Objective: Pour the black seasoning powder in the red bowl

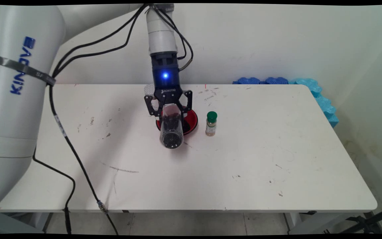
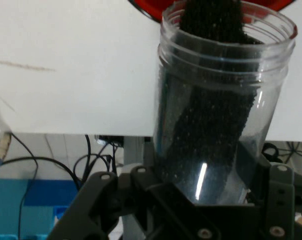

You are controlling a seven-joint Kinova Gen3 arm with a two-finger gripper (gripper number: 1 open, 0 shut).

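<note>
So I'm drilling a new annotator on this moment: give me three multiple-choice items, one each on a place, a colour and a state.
1. Where does the spice bottle stand relative to the red bowl?
A picture's right of it
B picture's left of it
C inside it

2. What colour is the spice bottle's cap?
A white
B green
C blue

3. What is the hand doing?
A open, holding nothing
B shut on the clear jar
C shut on the bowl

Answers:
1 A, it stands apart from the rim.
2 B, the cap is green.
3 B, the jar of dark grains is tilted over the bowl.
</note>
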